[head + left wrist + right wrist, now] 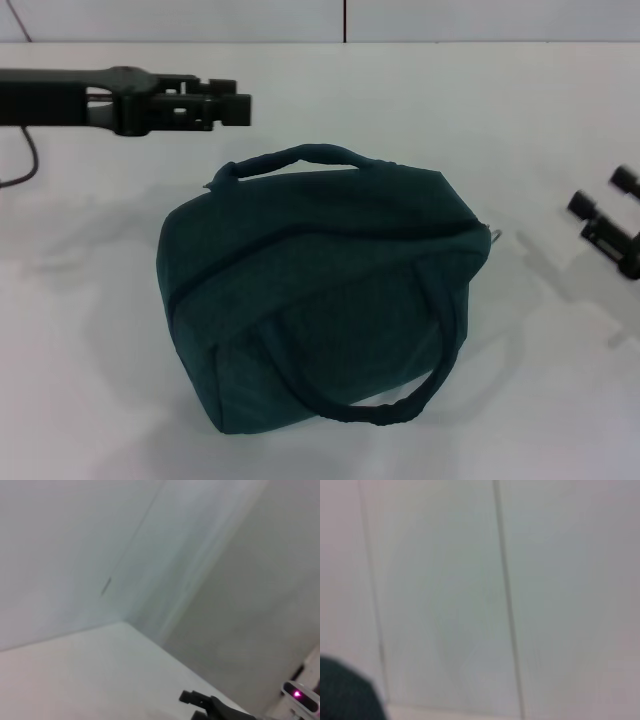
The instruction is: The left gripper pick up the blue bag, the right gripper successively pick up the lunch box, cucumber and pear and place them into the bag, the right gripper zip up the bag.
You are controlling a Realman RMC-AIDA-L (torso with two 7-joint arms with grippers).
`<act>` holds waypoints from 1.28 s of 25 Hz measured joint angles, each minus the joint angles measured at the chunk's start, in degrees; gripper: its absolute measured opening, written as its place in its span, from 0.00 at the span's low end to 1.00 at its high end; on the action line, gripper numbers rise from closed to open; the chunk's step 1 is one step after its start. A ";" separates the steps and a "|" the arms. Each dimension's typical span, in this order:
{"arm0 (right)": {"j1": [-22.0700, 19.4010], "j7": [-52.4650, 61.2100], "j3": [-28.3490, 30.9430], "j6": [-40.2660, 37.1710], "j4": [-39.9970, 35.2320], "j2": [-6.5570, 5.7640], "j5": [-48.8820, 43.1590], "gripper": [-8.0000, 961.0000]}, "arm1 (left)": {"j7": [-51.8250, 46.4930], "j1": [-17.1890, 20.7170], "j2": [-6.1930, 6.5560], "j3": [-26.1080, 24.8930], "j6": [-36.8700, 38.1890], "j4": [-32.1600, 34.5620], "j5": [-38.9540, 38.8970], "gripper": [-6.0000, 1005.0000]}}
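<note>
The blue bag point(320, 290) sits in the middle of the white table point(90, 330). It looks closed, and its metal zipper ring point(495, 235) shows at its right end. One handle point(300, 155) arches over the far side and the other point(400, 410) lies at the near side. My left gripper point(238, 103) hovers beyond the bag's far left corner, apart from it. My right gripper point(602, 192) hangs open and empty to the right of the bag. A corner of the bag point(345, 695) shows in the right wrist view. The lunch box, cucumber and pear are hidden from view.
A pale wall point(450, 20) runs behind the table's far edge. A dark cable point(25, 160) trails at the far left. In the left wrist view a small device with a pink light point(299, 695) sits on the right arm by its gripper point(197, 704).
</note>
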 joint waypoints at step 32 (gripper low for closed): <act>19.17 44.48 0.90 -13.37 -27.64 -1.57 -37.52 0.78 | 29.10 15.43 -5.97 1.55 6.78 -0.71 -11.37 0.87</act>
